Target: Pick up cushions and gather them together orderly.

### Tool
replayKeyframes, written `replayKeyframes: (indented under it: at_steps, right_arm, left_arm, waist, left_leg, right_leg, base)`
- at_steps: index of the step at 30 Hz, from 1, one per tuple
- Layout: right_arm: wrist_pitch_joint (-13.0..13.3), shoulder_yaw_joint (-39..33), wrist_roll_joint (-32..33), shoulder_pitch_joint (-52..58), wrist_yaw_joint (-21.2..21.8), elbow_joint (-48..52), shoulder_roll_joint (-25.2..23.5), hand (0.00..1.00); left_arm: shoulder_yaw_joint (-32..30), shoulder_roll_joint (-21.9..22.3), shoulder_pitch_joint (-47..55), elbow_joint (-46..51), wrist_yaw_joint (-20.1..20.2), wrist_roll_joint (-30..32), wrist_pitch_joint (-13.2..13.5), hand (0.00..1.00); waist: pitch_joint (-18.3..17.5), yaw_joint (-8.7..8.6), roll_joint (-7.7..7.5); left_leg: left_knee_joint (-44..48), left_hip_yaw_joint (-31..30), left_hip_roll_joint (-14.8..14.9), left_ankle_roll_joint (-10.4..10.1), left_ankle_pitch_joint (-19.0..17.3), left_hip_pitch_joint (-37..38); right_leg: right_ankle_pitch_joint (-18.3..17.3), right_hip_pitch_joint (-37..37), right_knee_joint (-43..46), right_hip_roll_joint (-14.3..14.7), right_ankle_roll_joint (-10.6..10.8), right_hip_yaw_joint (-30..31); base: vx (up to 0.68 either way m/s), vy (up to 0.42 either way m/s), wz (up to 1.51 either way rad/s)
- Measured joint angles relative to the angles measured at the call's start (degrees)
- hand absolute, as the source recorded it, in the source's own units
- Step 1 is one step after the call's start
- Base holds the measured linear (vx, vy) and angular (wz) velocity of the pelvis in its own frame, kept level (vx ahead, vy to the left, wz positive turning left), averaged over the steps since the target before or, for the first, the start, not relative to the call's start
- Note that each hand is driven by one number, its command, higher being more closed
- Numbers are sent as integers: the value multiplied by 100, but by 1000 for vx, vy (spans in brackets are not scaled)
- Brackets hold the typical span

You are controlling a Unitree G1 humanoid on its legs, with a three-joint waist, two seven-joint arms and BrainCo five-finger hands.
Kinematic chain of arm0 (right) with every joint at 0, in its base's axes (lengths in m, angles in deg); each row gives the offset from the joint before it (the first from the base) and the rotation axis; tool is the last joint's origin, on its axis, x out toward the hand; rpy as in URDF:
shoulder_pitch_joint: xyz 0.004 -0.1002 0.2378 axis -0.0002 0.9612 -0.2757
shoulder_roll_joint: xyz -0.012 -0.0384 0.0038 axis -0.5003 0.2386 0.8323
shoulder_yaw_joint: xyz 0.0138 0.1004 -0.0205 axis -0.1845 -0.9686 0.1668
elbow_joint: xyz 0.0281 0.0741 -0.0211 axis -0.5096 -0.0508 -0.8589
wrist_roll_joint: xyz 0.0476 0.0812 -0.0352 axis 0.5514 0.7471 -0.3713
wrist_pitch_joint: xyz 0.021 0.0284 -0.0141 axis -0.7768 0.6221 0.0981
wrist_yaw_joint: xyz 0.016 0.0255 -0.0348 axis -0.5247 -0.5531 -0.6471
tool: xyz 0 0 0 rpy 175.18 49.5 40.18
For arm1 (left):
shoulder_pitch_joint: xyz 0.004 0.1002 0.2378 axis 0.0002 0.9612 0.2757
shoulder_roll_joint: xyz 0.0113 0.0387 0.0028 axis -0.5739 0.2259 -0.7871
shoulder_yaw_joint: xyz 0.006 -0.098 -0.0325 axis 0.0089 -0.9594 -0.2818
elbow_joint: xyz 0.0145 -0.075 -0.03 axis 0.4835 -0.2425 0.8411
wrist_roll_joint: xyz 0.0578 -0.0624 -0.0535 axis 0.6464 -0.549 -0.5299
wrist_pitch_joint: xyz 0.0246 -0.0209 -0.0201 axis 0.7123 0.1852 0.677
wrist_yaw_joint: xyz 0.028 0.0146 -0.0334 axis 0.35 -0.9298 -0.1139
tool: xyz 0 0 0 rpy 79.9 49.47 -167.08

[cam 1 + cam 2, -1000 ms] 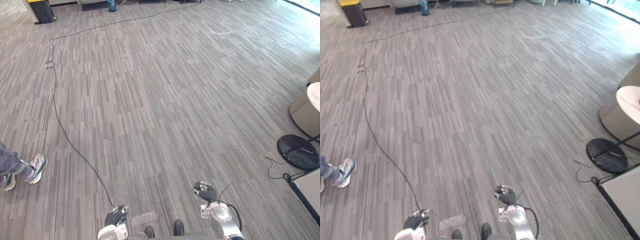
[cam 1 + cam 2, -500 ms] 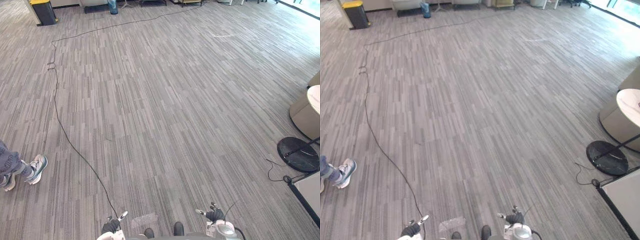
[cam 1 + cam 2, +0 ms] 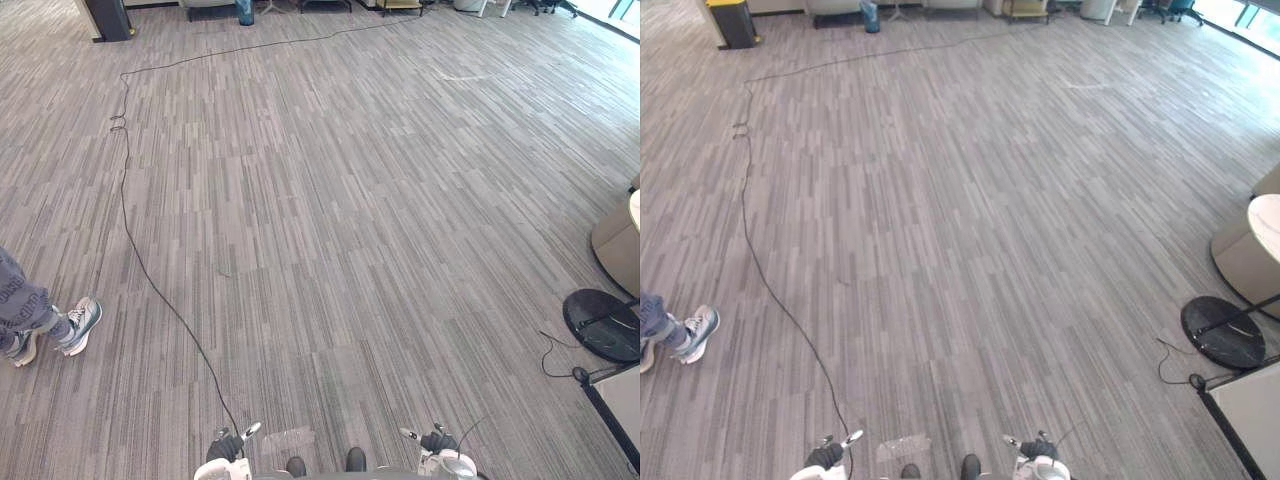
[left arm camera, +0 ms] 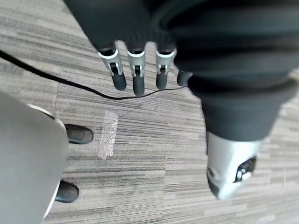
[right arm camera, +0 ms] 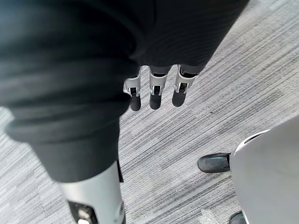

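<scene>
Recorded left hand low over the grey striped carpet floor, at its near edge. Saw its fingers straight and slightly spread, pointing down at the floor, clasping nothing. Recorded right hand level with it and well apart from it, also over the near edge of the floor. Saw its fingers straight, side by side, likewise empty. Noted a short strip of clear tape stuck to the floor between the two hands. Noted a person's grey-and-white sneaker at the left edge of the floor. Noted a round black disc base near the right edge, beside a beige rounded furniture piece. Noted a dark bin with a yellow lid at the far left corner.
</scene>
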Motion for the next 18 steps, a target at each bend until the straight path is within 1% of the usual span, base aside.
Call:
replayKeyframes:
  at_steps: [8, 11, 14, 15, 17, 18]
  right_arm:
    - [1, 6, 75, -10, 0, -19, 9, 0]
    - [1, 7, 113, -18, 0, -20, 14, 0]
    - [1, 7, 121, -23, -7, -19, 16, 0]
    - [3, 7, 121, -28, -21, -18, 25, 0]
    - [14, 6, 123, -31, -30, 5, 7, 0]
    - [14, 3, 124, -10, -37, 52, -3, 0]
  left_arm:
    - [181, -39, -57, -60, -14, 110, -23, 0]
    - [228, -69, -93, -63, -15, 111, -81, 0]
    - [227, -87, -157, -60, -36, 108, -98, 0]
    - [226, -86, -177, -61, -46, 107, -106, 0]
    - [208, -124, -211, -48, -48, 102, -107, 0]
    - [137, -128, -247, 2, -48, 96, -111, 0]
  waist:
    - [1, -7, 0]
    - [6, -16, -3]
    - [46, -15, -14]
    - [90, -14, -11]
    - [170, -14, -59]
    - [231, -8, -77]
  left_leg:
    - [-3, -48, -6, 12, 9, -21]
    - [-3, -140, -15, 14, 29, -113]
    - [0, -167, -12, 9, 38, -203]
    - [10, -178, 3, -19, 19, -212]
    - [448, -203, 32, -136, -260, -436]
    - [1219, -161, 117, -182, -668, -746]
  right_leg:
    - [-2, -5, -4, -2, -3, -85]
    - [-14, -67, -4, -10, -21, -139]
    - [-88, -147, 40, -14, -112, -236]
    - [-226, -204, 197, -15, -135, -265]
    - [-473, -337, 541, -62, -153, -324]
    - [-720, -428, 887, -102, -173, -397]
  base:
    - [-33, -18, 3]
    - [-24, -18, 11]
    - [-9, -23, 12]
    - [11, -29, 9]
    - [16, -48, 15]
    - [38, -64, 18]
